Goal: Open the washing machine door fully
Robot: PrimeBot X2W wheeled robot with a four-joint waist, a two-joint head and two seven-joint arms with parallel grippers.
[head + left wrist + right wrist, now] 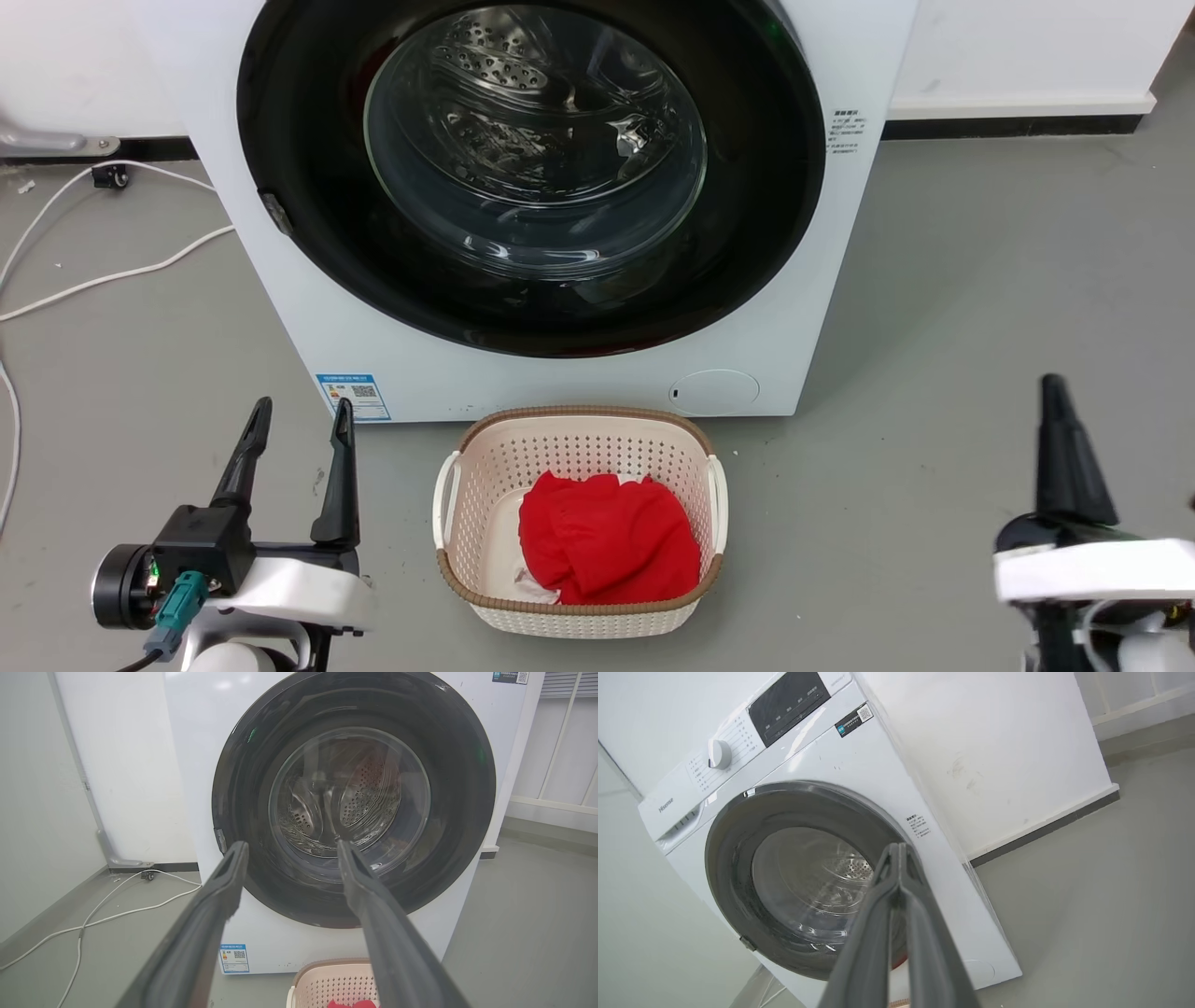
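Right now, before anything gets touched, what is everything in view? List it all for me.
washing machine: one, white, facing the robot
door: one, black rim around clear glass, on the machine's front, shut
dial: one, white, above the door
label: one, blue, low on the front, left corner
flap: one, white and round, low on the front, right side
basket: one, cream with a brown rim, on the floor before the machine
cloth: one, red, inside the basket
cables: at least two strands, white, on the floor left of the machine
left gripper: one, dark fingers, open, empty
right gripper: one, dark fingers, shut, empty
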